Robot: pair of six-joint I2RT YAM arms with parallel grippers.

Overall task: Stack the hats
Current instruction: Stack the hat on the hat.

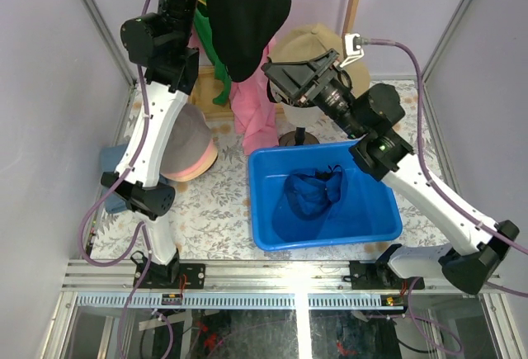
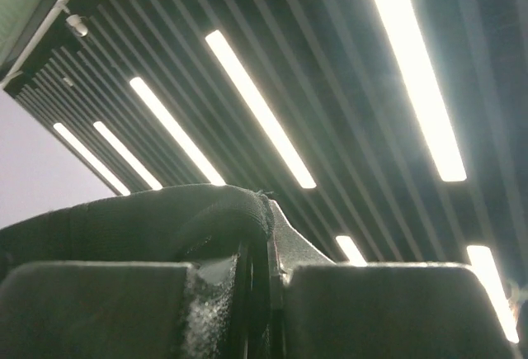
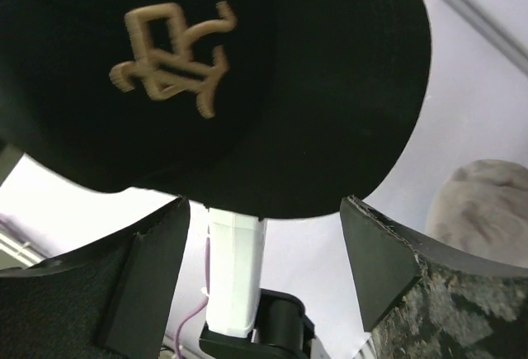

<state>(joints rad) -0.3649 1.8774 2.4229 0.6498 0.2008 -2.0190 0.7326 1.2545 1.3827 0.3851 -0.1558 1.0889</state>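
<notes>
I see my left arm reaching high, from its base at 7 o'clock in the top view up to 12 o'clock. Its elbow sticks out low on the left and its white forearm climbs straight up. The left gripper (image 2: pixel 268 239) is pinched tight on a fold of black cloth. That cloth is the black cap (image 1: pixel 247 12), which hangs in the air at 12 o'clock, above the table.

My right arm starts at 4 o'clock and leans up toward 11 o'clock. The right gripper (image 3: pixel 264 204) points at the cap, and its two fingers (image 3: pixel 144 281) stand wide apart with nothing in them. The edge of the cap's brim sits right at their tips; I can't tell if it touches.

The cap has a pale stitched logo (image 3: pixel 173 54) on the front. It looks like tangled letters, and I can't read it.

A pile of hats (image 1: pixel 194 148) sits at 9 o'clock, with a grey one on top of a pink one. A blue cap (image 1: pixel 313 194) lies inside the blue bin (image 1: pixel 264 210) at 5 o'clock. A khaki hat (image 1: pixel 309 45) sits at 1 o'clock, just behind the right gripper.
</notes>
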